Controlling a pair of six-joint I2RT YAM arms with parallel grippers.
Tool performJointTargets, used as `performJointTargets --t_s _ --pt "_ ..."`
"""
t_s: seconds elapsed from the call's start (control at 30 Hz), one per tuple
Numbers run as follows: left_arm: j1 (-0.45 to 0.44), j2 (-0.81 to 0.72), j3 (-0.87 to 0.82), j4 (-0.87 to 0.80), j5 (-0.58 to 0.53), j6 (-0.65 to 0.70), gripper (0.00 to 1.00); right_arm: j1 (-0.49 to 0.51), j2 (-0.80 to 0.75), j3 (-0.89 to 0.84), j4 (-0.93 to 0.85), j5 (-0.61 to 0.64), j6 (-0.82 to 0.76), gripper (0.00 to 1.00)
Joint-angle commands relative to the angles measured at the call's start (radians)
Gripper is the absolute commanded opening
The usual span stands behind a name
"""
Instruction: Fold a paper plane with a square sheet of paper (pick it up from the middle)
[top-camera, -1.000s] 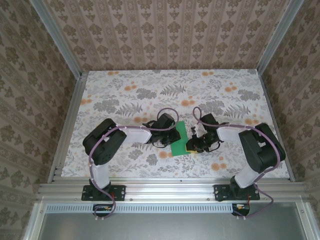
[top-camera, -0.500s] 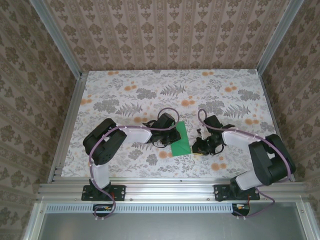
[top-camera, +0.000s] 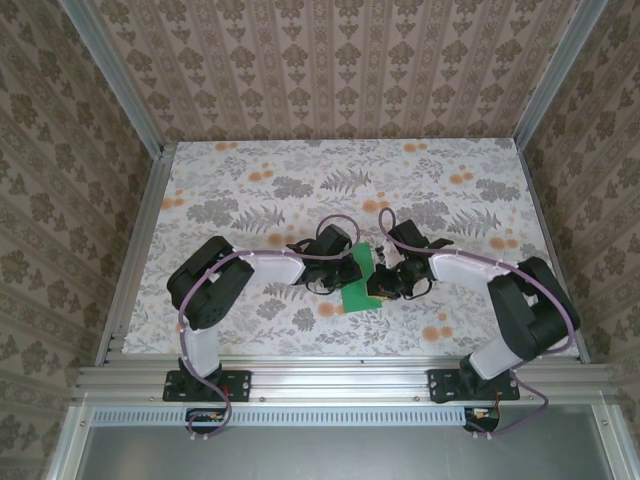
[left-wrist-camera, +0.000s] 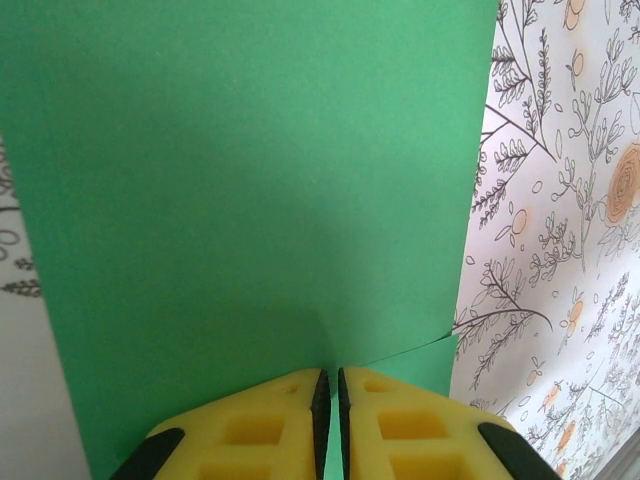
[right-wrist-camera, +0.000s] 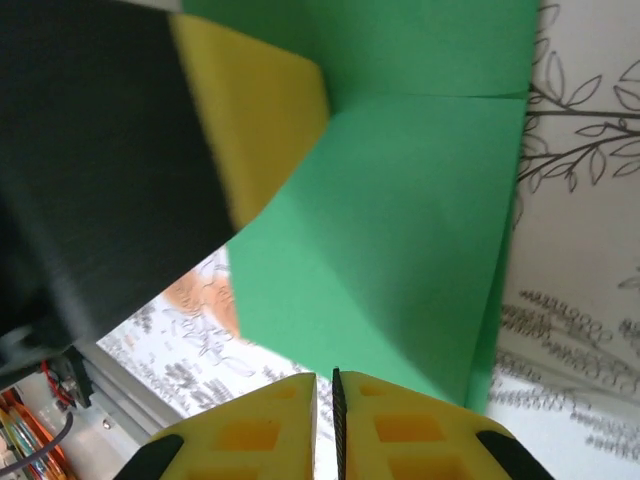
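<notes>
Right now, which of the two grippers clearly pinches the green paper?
The left gripper: the green paper sheet runs into the slit between its shut yellow fingers. The right gripper is shut too, but its hold is unclear.

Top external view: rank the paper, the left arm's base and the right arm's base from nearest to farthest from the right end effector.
1. Paper, touching the right end effector.
2. Right arm's base, near edge, right side.
3. Left arm's base, near edge, left side.
</notes>
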Motion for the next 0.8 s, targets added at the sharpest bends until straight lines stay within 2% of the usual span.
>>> performJointTargets --t_s 0.0,0.13,0.43,0.63,0.77 --pt "-0.005 0.042 -0.003 -0.110 -0.043 0.035 0.16 0.001 0.064 0.015 -0.004 0.011 -0.012 0.15" --pt "-0.001 0.023 0.015 -0.130 -0.045 0.059 0.17 -0.002 0.111 -0.025 -0.007 0.053 -0.023 0.14" --pt "0.008 -0.108 0.057 -0.205 -0.078 0.146 0.27 -0.002 0.126 -0.094 0.089 0.024 0.036 0.13" --pt "-0.001 -0.158 -0.012 -0.063 -0.012 0.102 0.27 -0.002 0.120 -0.090 0.097 0.020 0.047 0.13" --pt "-0.022 -0.138 -0.008 -0.042 -0.003 0.087 0.25 -0.002 0.117 -0.090 0.098 0.023 0.052 0.13"
